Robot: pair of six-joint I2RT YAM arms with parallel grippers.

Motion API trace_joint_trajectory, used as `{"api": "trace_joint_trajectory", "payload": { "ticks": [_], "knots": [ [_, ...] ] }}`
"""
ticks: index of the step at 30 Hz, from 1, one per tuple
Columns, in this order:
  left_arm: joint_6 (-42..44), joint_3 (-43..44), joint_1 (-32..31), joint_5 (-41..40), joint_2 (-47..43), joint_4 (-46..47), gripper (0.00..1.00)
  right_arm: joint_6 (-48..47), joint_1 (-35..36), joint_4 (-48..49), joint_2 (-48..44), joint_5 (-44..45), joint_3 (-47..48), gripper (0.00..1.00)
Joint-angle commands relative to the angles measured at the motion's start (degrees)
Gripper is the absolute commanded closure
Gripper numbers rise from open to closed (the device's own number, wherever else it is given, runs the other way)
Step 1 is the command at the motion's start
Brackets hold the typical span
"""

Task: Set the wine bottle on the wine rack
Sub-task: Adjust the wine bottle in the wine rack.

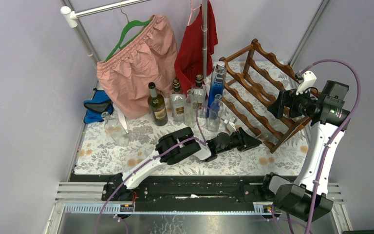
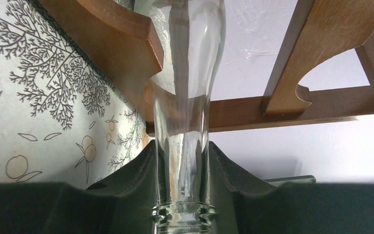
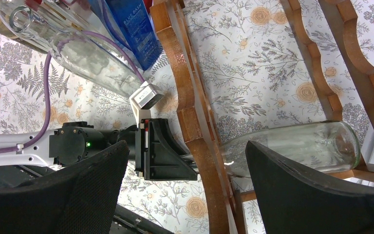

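The wine bottle [image 3: 297,146] is clear glass and lies on its side in the lowest tier of the reddish-brown wooden wine rack [image 1: 258,92], neck pointing out toward the left arm. My left gripper [image 1: 253,141] is shut on that neck just above the threaded lip, with the wine bottle [image 2: 185,97] passing over a scalloped rail of the wine rack [image 2: 126,44]. My right gripper [image 1: 276,105] hovers above the rack's right side. In its wrist view the right gripper [image 3: 186,148] is open and holds nothing, and the left gripper [image 3: 170,156] shows below it.
Several upright bottles stand left of the rack: a dark green one [image 1: 158,105], clear ones [image 1: 177,102] and a blue one [image 1: 216,85]. Pink shorts [image 1: 136,63] and a red garment [image 1: 195,44] hang behind. A glass vessel [image 1: 117,131] and blue cloth [image 1: 97,106] sit far left.
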Motion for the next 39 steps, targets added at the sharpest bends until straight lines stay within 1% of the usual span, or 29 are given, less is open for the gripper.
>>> {"api": "trace_joint_trajectory", "payload": {
  "ticks": [1,6,16,30,39],
  "knots": [
    [-0.5,3.2,0.6,-6.2,-3.3,16.8,1.0,-0.2,0.1,1.0,-0.7,-1.8,0.0,0.02],
    [-1.1,2.5,0.6,-6.5,-3.7,18.2,1.0,-0.5,0.1,0.7,-0.9,-1.6,-0.2,0.03],
    [-1.4,-2.5,0.6,-8.6,-5.4,22.0,1.0,-0.3,0.1,1.0,-0.9,-1.9,-0.5,0.02],
    [-2.2,1.1,0.5,-9.9,-4.0,20.5,1.0,-0.1,0.2,0.9,-1.0,-1.7,-0.4,0.02],
    [-3.7,1.6,-1.3,-12.9,-2.5,21.3,1.0,-0.2,0.1,1.0,-0.7,-1.7,-0.8,0.02]
  ]
}}
